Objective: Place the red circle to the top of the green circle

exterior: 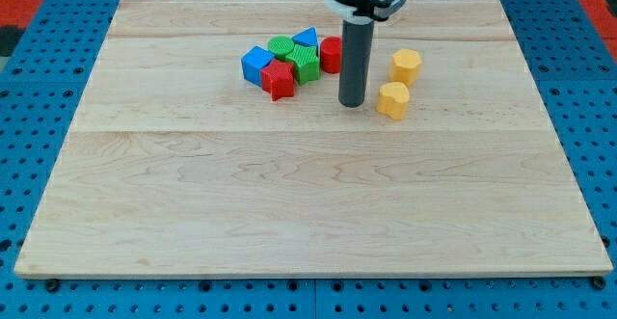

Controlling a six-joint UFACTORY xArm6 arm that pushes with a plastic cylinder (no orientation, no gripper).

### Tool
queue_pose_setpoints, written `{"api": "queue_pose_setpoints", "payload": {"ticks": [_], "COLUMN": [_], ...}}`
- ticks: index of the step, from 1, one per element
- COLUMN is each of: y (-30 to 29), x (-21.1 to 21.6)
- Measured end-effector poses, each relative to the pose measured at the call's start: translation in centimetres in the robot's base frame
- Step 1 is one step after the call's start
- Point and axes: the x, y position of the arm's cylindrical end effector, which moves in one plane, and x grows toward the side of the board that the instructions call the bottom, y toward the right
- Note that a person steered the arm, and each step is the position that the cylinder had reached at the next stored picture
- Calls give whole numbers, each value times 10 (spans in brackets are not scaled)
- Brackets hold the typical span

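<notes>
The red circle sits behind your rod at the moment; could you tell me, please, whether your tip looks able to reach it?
Probably yes. My tip rests just right of the red circle and nearer the view's bottom, with bare board between; nothing blocks that side.

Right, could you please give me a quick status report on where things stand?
My tip down on board, beside red circle, between it and two yellow blocks. Green circle at cluster's top-left. Blue triangle crowds the spot right of it.

Red circle (331, 55) right of green circle (281, 45)
</notes>
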Motion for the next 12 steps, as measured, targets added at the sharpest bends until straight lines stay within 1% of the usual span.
{"api": "queue_pose_setpoints", "payload": {"ticks": [1, 2, 3, 7, 9, 10, 12], "y": [24, 27, 16, 20, 21, 21, 22], "x": [0, 0, 0, 0, 7, -1, -50]}}
